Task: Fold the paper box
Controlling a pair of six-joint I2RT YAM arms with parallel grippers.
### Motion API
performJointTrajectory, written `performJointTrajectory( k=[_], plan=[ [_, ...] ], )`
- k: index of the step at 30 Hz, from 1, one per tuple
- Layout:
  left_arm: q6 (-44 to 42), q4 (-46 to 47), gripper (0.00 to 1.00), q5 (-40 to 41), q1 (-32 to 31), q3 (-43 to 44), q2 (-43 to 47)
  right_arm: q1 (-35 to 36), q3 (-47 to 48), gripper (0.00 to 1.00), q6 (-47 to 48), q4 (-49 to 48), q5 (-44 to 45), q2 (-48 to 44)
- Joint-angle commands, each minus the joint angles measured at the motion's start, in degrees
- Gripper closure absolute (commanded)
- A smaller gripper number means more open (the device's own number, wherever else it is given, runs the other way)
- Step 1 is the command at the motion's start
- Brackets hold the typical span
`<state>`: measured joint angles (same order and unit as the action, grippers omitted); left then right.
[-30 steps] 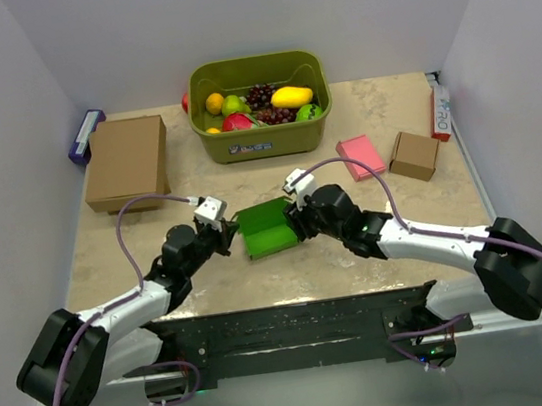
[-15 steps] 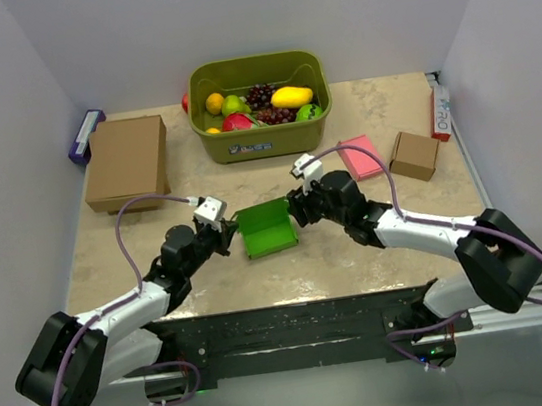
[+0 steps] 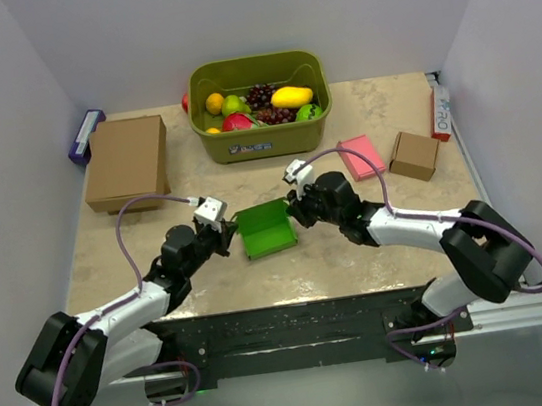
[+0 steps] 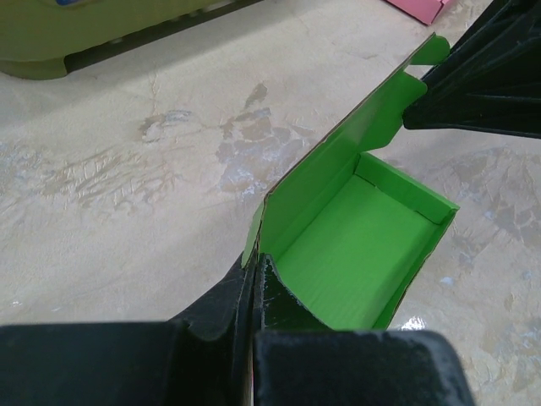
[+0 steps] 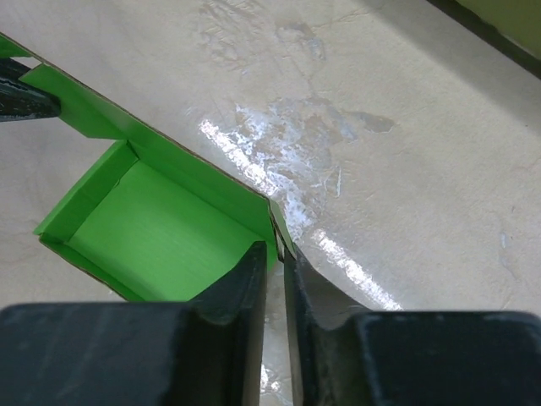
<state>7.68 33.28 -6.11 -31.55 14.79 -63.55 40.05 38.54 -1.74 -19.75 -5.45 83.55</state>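
The paper box (image 3: 266, 229) is bright green and lies open-topped on the table between the two arms, with its far flap standing up. My left gripper (image 3: 233, 231) is shut on the box's left wall; in the left wrist view its jaws (image 4: 255, 264) pinch that wall's edge, with the green inside (image 4: 355, 245) just beyond. My right gripper (image 3: 294, 210) is at the box's far right corner. In the right wrist view its jaws (image 5: 275, 249) stand nearly together, one either side of the corner of the wall, shut on it. The box's floor (image 5: 152, 237) shows to their left.
An olive bin (image 3: 263, 133) of fruit stands behind the box. A large brown cardboard box (image 3: 126, 163) is at the left. A pink flat box (image 3: 359, 156) and a small brown box (image 3: 414, 155) lie at the right. White walls enclose the table.
My right gripper, already open, shifted up along the box's right wall to its far corner and closed there. The left gripper kept its grip and place.
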Motion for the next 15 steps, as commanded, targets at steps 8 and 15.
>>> performJointTrajectory(
  k=[8, 15],
  plan=[
    [-0.13, 3.28, 1.0, 5.05, -1.67, 5.6, -3.94, 2.38, 3.55, 1.0, -1.34, -5.74, 5.27, 1.09],
    [0.67, 3.99, 1.0, 13.74, -3.34, 14.64, -12.64, 8.11, 8.47, 1.0, -2.65, -9.43, 26.44, 6.18]
  ],
)
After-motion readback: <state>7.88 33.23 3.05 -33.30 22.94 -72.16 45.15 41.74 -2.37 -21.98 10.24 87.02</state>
